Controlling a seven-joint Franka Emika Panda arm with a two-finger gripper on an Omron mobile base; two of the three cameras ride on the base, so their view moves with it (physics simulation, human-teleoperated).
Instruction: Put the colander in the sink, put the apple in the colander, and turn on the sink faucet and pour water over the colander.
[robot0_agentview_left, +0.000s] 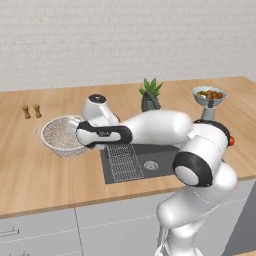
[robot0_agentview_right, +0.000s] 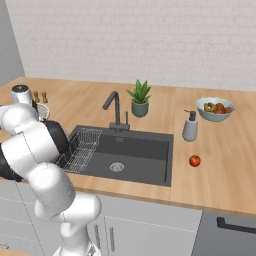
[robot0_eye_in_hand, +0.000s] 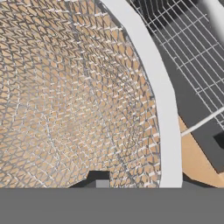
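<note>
while pinching the colander (robot0_agentview_left: 61, 135) rim with the gripper (robot0_agentview_left: 80, 134), lift level, carry right past the wire rack (robot0_agentview_left: 122, 161), lower gently into the sink (robot0_agentview_left: 152, 164)

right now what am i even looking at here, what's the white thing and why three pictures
The white thing is a robot arm with a two-finger gripper, in a simulated kitchen. Two cameras ride on its base, one to each side behind the arm; the third sits on the hand and looks along the fingers. On the wooden counter lie a wire-mesh colander, a dark sink with a wire rack and faucet, a red apple, a soap bottle, a potted plant and a fruit bowl. The gripper reaches the colander's rim; whether it grips it, I cannot tell.
</note>
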